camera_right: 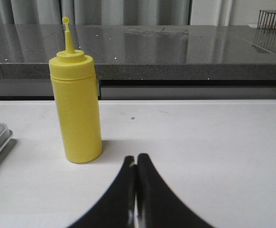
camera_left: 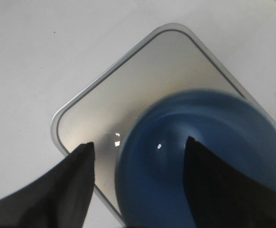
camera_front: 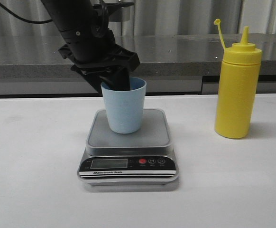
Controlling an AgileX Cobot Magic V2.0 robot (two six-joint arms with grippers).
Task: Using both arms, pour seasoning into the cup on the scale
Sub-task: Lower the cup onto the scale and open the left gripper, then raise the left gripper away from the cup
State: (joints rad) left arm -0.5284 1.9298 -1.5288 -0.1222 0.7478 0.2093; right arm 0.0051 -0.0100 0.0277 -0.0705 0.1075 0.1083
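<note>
Your left gripper has its fingers apart astride the rim of the pale blue plastic cup, which stands on the grey-silver scale. Your right gripper, fingers together, faces the untouched tall yellow squeeze bottle on the white counter.

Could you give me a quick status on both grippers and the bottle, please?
Left gripper open, straddling the rim of the cup on the scale. Right gripper shut, empty, short of the seasoning bottle. Bottle upright, untouched, nothing between.
</note>
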